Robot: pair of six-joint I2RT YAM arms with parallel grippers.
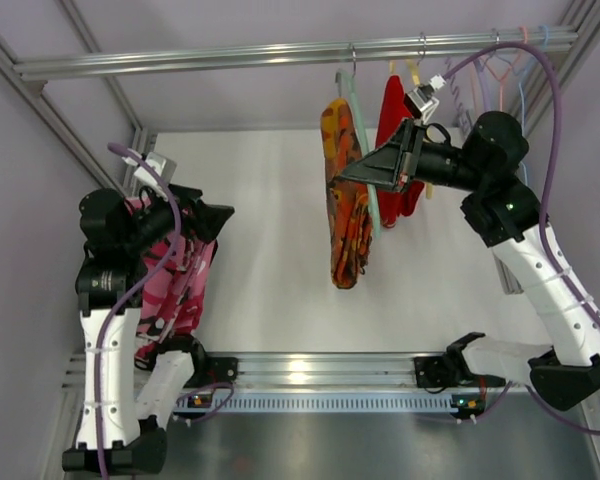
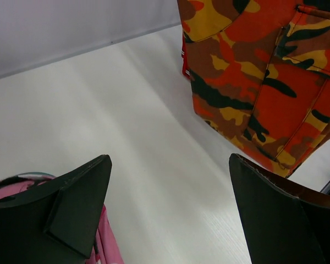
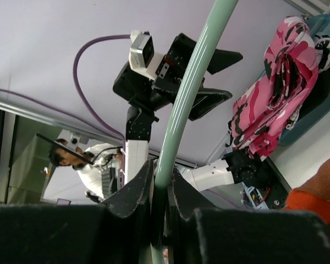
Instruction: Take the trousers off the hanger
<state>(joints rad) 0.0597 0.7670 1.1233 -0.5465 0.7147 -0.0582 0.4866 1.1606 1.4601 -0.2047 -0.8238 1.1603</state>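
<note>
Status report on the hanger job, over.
Right gripper shut on the hanger. Left gripper open, apart from the trousers. Trousers draped on the hanger. Red garment hangs close beside.

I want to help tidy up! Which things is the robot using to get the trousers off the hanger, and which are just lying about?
For the job: the trousers; the hanger; the right gripper, shut on the hanger; the left gripper, open.

Just lying about: the red garment; the pink camouflage garment; the other hangers on the rail.
</note>
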